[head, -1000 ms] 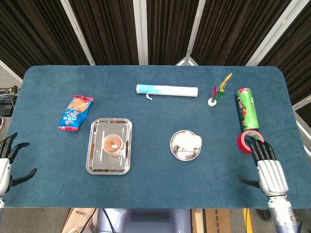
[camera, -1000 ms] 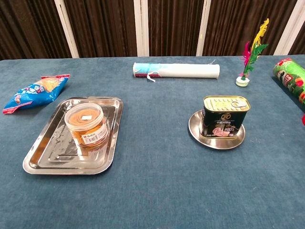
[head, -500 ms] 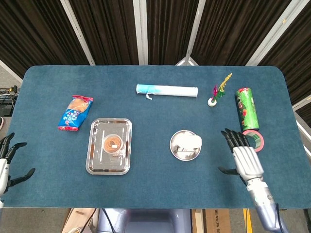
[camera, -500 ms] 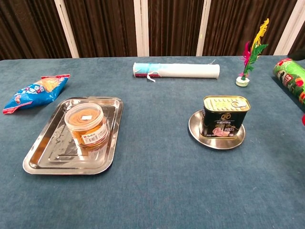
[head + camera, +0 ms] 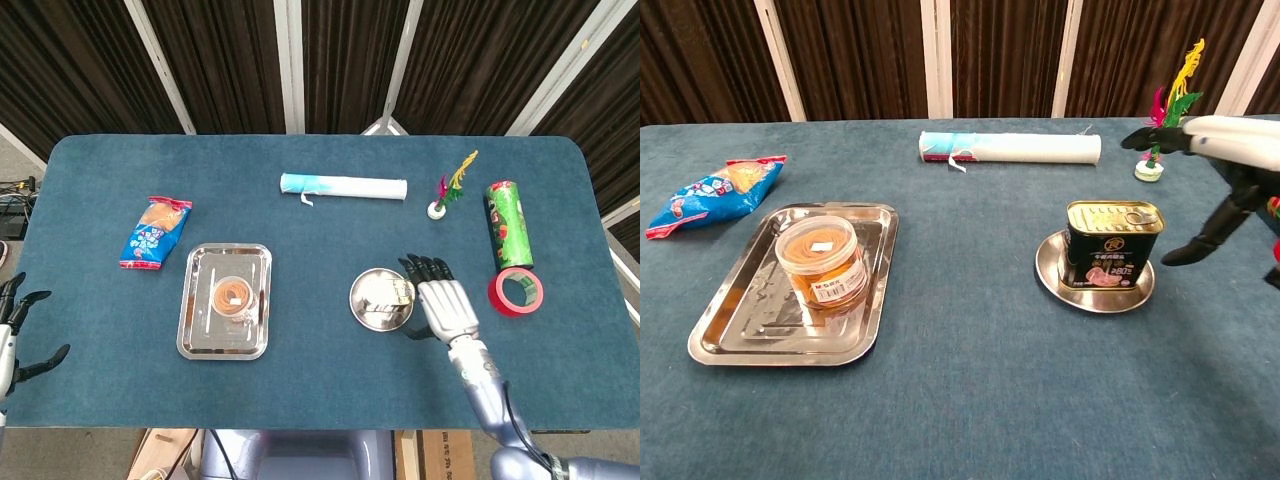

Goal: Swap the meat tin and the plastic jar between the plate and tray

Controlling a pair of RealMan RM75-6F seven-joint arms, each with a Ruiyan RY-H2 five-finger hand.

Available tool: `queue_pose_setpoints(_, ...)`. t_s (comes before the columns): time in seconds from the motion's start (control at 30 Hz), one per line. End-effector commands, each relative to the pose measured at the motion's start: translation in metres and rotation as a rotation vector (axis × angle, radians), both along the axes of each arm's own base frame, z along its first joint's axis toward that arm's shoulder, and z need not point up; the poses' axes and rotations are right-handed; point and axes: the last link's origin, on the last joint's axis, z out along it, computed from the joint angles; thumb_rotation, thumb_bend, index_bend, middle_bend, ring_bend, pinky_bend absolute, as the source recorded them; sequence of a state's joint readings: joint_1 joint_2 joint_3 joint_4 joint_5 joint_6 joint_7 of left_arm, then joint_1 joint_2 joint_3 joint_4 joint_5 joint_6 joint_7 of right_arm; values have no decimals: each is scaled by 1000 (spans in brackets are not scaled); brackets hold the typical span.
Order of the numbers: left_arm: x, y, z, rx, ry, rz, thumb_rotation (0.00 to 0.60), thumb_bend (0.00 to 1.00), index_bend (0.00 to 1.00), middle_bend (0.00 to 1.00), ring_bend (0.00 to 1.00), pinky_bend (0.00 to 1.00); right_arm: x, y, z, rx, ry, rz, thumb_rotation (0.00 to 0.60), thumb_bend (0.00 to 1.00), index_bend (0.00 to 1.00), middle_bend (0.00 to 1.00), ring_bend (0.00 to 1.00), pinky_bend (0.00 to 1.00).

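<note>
right hand (image 5: 443, 305) moved in | meat tin (image 5: 1110, 243) just left of it

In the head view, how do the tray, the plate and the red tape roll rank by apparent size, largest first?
1. tray
2. plate
3. red tape roll, only a little smaller than the plate

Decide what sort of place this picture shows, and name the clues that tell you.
Probably a robot test or demonstration bench, not a kitchen: a blue cloth-covered table with dark curtains behind it, unrelated items laid out apart, and a robot's right hand reaching toward the meat tin.
</note>
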State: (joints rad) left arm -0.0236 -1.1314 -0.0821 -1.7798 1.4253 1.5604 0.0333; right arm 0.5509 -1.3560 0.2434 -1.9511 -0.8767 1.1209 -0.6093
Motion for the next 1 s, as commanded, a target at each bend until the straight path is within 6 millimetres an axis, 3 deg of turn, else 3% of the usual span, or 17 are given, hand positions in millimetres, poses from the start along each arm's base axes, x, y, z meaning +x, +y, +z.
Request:
queue_pose_setpoints(0.03, 0, 1, 0, 6, -9, 5, 600, 290, 220, 0, 0, 0, 5, -8, -10, -1, 14, -5, 600, 48, 9, 48, 16, 0)
queue_pose_setpoints(0.37, -2, 2, 1, 17, -25, 28, 600, 289, 219, 0, 0, 0, 4, -20, -33, -22, 20, -29, 600, 48, 184, 218, 160, 0)
queue_pose_setpoints(0.87, -3, 3, 1, 20, -30, 52, 600, 290, 219, 0, 0, 0, 3, -35, -51, -92, 53, -27, 600, 40, 472, 448, 352, 0)
queue_pose_setpoints(1.0, -2, 3, 0, 17, -29, 55, 600, 289, 220, 0, 0, 0, 3, -38, -53, -114, 41, -30, 600, 109, 594, 512, 412, 0)
